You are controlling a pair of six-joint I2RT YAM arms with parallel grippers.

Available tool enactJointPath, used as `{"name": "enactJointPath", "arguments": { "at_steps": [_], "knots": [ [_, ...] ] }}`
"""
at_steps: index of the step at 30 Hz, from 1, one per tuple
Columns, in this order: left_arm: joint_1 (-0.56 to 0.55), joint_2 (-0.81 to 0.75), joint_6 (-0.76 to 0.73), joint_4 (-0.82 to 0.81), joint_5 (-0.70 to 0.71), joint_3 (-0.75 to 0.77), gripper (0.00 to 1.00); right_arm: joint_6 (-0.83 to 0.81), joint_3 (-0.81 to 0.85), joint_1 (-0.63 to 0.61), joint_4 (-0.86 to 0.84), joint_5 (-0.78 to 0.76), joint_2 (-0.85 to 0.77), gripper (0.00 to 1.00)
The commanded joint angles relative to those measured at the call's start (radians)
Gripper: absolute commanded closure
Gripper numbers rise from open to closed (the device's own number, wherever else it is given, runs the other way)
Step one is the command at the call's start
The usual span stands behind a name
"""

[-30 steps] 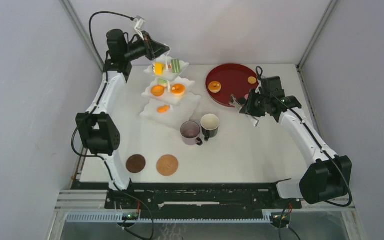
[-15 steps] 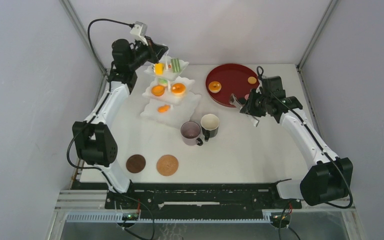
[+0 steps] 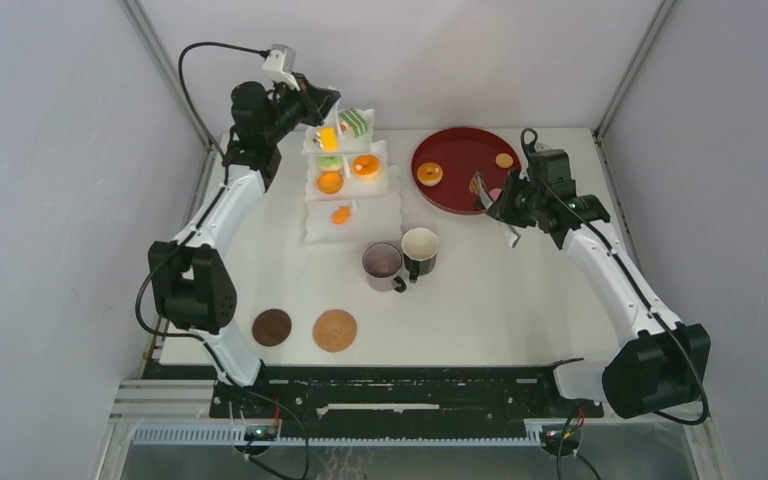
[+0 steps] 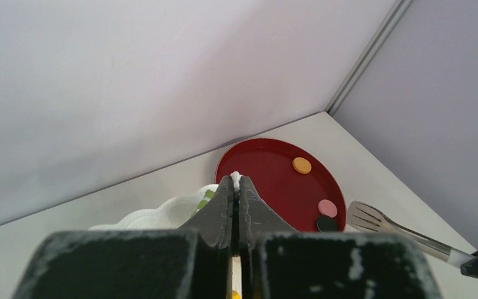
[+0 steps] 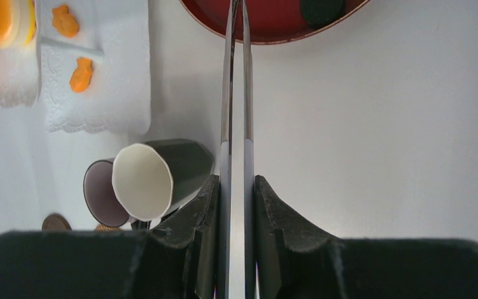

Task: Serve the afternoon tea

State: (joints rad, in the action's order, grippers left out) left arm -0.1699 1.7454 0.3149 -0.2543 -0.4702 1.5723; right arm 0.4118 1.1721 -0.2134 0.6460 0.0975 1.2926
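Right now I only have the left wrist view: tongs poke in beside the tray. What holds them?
Observer: The right gripper is shut on the tongs.
Operator: Where are the mugs?
Observer: The black mug and mauve mug stand side by side, just in front of the stand.
Operator: On coasters?
Observer: No. The dark coaster and light coaster lie bare near the front edge, on the left arm's side.
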Motion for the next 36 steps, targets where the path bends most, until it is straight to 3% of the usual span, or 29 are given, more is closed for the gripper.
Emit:
{"name": "enactJointPath", "arguments": {
  "at_steps": [1,4,18,25,29,36],
  "knots": [
    [-0.006,-0.021,0.040,-0.089,-0.002,0.016,1.00,0.053,0.021,0.031,-0.127,-0.014,0.039,0.89],
    [-0.010,-0.010,0.050,-0.084,-0.012,0.026,0.99,0.067,0.022,0.061,-0.151,-0.035,0.074,0.88],
    [-0.010,-0.014,-0.025,0.061,0.021,0.092,0.36,0.047,0.056,0.140,-0.194,0.002,0.187,0.75],
    [-0.010,-0.037,-0.052,0.105,0.054,0.102,0.09,0.061,0.086,0.170,-0.213,0.033,0.216,0.70],
    [-0.011,-0.052,-0.072,0.152,0.112,0.111,0.01,0.062,0.108,0.171,-0.219,0.057,0.238,0.68],
    [-0.006,-0.082,-0.104,0.230,0.221,0.126,0.00,-0.002,0.208,0.171,-0.115,-0.002,0.317,0.64]
  ]
}}
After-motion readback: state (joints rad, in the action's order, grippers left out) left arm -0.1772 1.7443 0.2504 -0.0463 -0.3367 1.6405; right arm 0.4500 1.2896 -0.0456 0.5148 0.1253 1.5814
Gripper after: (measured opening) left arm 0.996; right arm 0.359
